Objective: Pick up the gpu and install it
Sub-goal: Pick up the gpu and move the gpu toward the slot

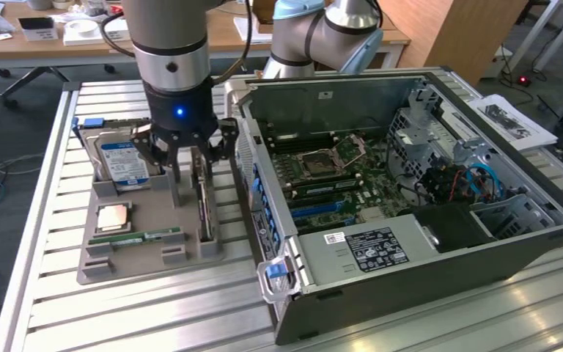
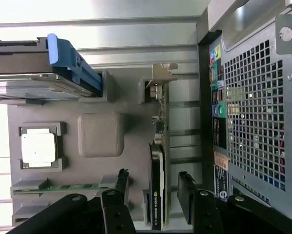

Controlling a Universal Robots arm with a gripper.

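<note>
Gripper (image 1: 191, 170) hangs with fingers spread on either side of the upright gpu (image 1: 206, 216) in its grey tray (image 1: 135, 258)

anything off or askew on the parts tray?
Nothing stands out. The gpu stands on edge in its tray slot, the open pincer astride it; hard drive, CPU and RAM stick sit in theirs.

Six things counted, one of each kind.
On the one gray tray (image 1: 100, 268) sit one hard drive (image 1: 125, 161), one gpu (image 1: 206, 209), one RAM stick (image 1: 149, 236) and one processor chip (image 1: 113, 217); beside the tray, one open computer case (image 1: 409, 293).
</note>
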